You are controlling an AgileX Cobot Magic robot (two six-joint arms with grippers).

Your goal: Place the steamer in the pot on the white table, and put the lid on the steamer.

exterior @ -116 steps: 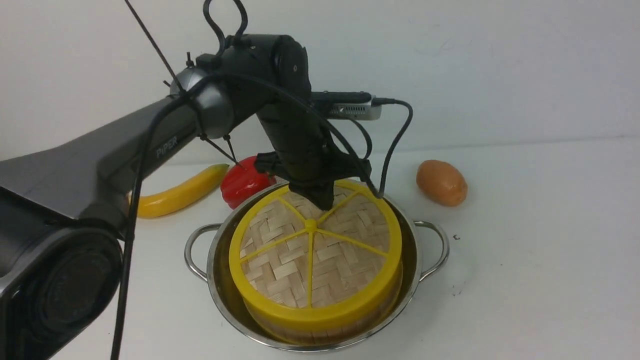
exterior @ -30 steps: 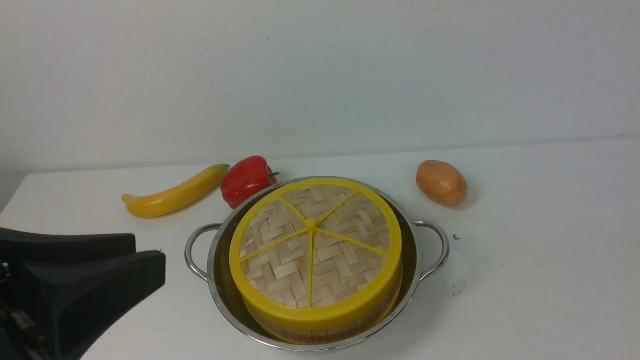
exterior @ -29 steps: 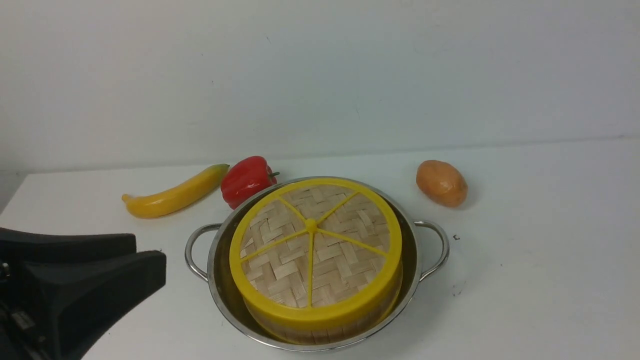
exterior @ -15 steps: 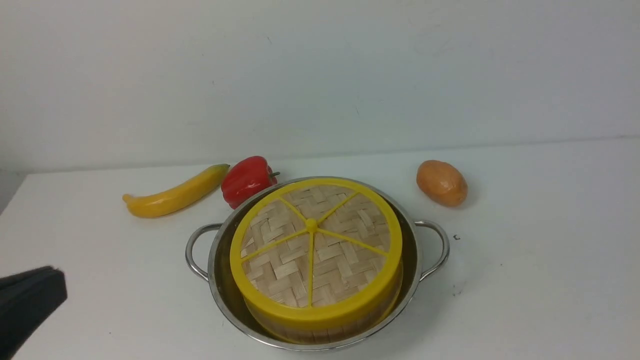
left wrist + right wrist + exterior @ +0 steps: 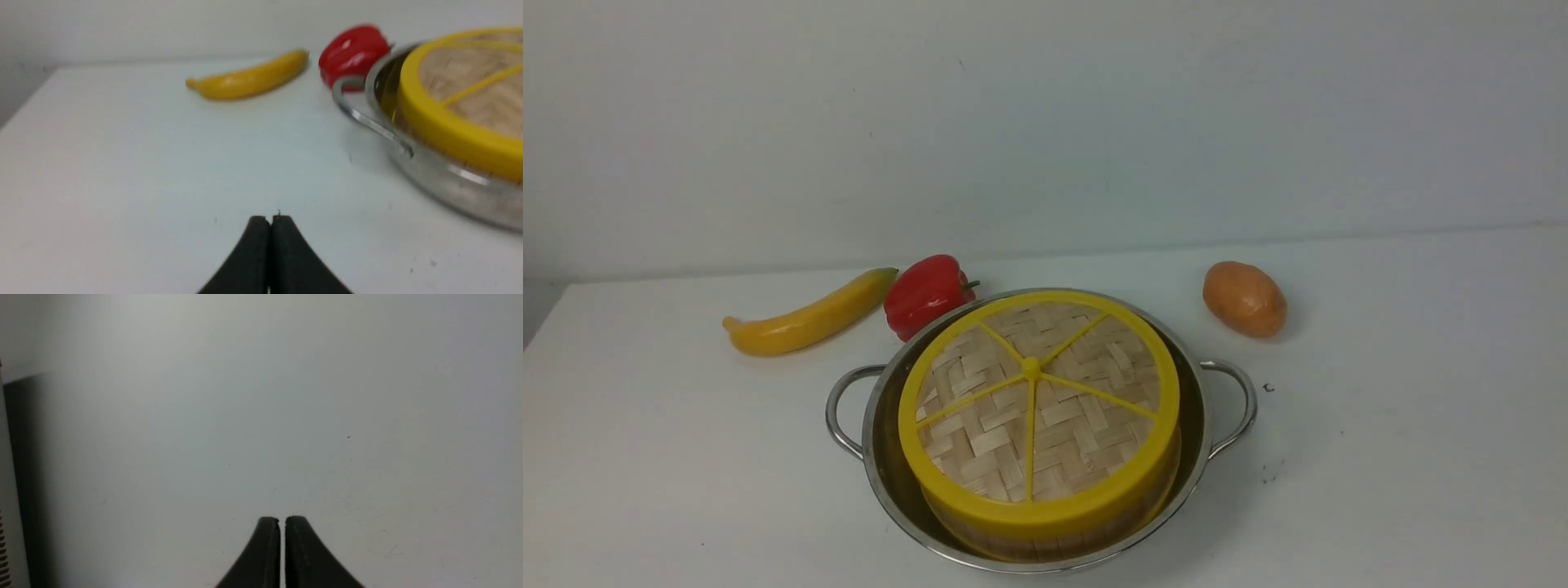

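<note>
The steel pot [image 5: 890,482] stands on the white table [image 5: 1380,457] near the front. The bamboo steamer [image 5: 1045,535] sits inside it, its wall showing below the lid. The woven lid [image 5: 1033,408] with yellow rim and spokes lies flat on the steamer. No arm shows in the front view. In the left wrist view my left gripper [image 5: 269,220] is shut and empty above bare table, with the pot [image 5: 429,171] and lid [image 5: 461,106] off to one side. In the right wrist view my right gripper [image 5: 282,520] is shut and empty against a bare wall.
A yellow banana [image 5: 805,314] and a red pepper [image 5: 925,292] lie behind the pot to the left; both also show in the left wrist view, the banana [image 5: 249,77] and the pepper [image 5: 351,51]. A potato [image 5: 1244,298] lies back right.
My left arm has moved away from the lid and drawn back to the left and out of the front view. The pot, steamer and lid have not moved.
</note>
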